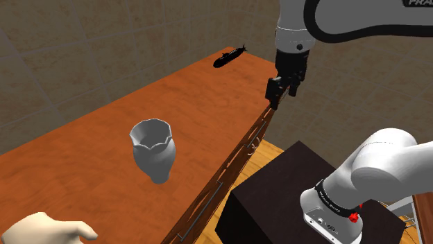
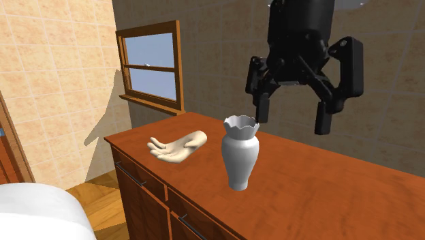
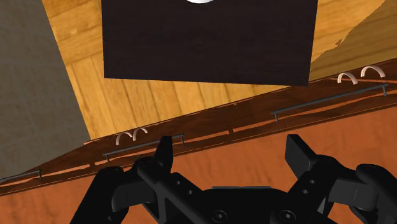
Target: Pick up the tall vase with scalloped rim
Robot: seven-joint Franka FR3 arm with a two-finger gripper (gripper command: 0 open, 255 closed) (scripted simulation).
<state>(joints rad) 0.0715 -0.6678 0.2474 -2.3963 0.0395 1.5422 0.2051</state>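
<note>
A tall pale grey vase (image 1: 153,150) with a scalloped rim stands upright on the reddish-brown wooden dresser top (image 1: 90,163). It also appears in the second exterior view, vase (image 2: 240,158), near the middle of the dresser top (image 2: 320,198). My black gripper (image 1: 283,92) hangs in the air over the dresser's front edge, well off to the shoulder view's right of the vase. The gripper (image 2: 293,117) is open, holds nothing, and sits higher than the vase's rim. In the wrist view the gripper (image 3: 231,153) looks down on the drawer fronts, fingers apart.
A cream hand-shaped figure (image 2: 178,146) lies on the dresser beyond the vase, toward a wooden-framed window (image 2: 151,65). A small black submarine-like object (image 1: 229,57) rests at the dresser's far end. The dark stand (image 1: 291,194) sits beside the drawer handles (image 3: 327,102), on wood flooring.
</note>
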